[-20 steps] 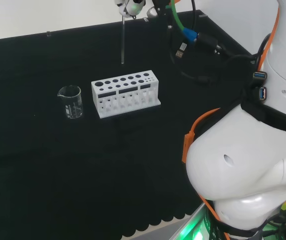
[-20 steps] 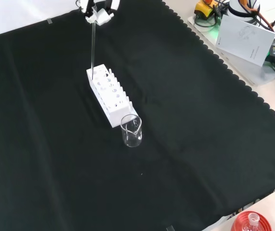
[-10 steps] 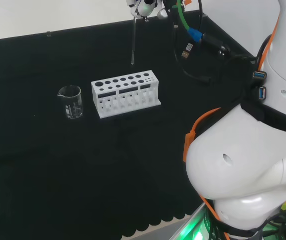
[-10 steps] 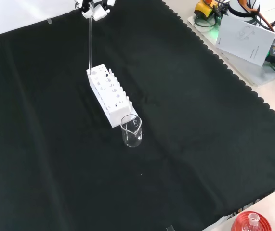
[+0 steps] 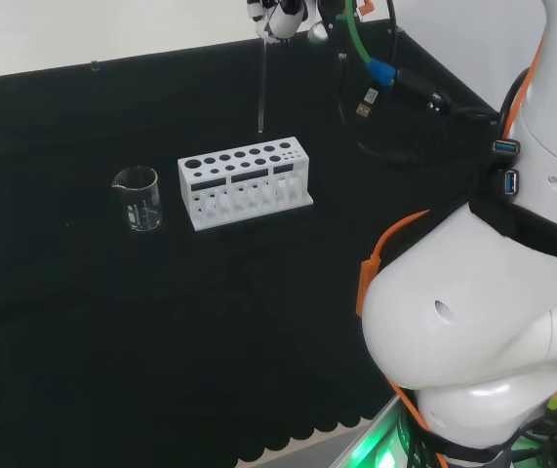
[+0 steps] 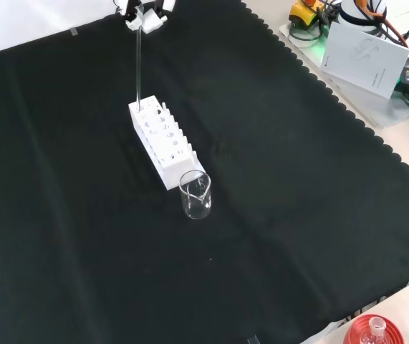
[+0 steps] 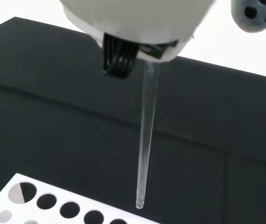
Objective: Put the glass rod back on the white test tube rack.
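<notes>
Hand: the black and white robot hand sits at the 12 o'clock edge of the head view, fingers pinched on the top end of the thin clear glass rod, which hangs vertical beneath it.

Rod position: in the head view the lower tip hangs just above the back edge of the white plastic test tube rack with round holes, toward its 1 o'clock end. In the front view the rod comes down to the rack at its 11 o'clock end.

Change: over the last second the rod has shifted toward 3 o'clock in the head view, from near the rack's middle to just past it, and the tip has come slightly lower.

Wrist check: the tip lies at the rack's edge, beside the hole row, not over a hole.

Meaning: the transfer is nearly aligned; judged from this, a small correction over a hole is needed before lowering.

Other item: a small clear glass beaker stands just beside the rack at 9 o'clock, clear of the path.
</notes>
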`<state>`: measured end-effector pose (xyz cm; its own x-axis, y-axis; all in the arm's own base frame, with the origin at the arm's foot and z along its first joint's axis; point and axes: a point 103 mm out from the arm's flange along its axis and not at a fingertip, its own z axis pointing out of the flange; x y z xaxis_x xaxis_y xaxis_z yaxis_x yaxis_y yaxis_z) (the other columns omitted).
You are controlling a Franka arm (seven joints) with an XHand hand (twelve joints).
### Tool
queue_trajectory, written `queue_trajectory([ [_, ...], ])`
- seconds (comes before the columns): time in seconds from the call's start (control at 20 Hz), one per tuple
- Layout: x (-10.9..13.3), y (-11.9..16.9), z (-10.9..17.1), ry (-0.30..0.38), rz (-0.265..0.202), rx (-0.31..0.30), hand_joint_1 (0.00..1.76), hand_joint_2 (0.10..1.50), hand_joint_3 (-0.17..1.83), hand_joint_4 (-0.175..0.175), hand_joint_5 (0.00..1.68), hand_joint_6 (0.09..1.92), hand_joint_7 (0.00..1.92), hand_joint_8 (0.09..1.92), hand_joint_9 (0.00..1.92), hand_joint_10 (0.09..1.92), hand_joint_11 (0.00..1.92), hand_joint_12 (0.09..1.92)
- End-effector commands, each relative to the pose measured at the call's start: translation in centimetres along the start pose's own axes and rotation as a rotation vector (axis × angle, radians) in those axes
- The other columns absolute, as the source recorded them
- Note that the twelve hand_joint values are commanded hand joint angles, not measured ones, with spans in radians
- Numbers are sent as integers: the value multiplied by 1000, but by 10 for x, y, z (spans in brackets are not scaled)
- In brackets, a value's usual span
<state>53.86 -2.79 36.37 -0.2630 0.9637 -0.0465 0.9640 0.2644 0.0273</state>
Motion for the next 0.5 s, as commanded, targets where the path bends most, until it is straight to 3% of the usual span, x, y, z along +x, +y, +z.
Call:
queue_trajectory([
  [0.05, 6, -2, 2, -1, -7, 7, 1318, 562, 891, -175, 1097, 935, 1370, 770, 1826, 87, 1669, 434],
  [0.5, 15, -5, 7, 0, -23, 21, 1318, 561, 892, -175, 1098, 934, 1371, 769, 1826, 87, 1669, 434],
])
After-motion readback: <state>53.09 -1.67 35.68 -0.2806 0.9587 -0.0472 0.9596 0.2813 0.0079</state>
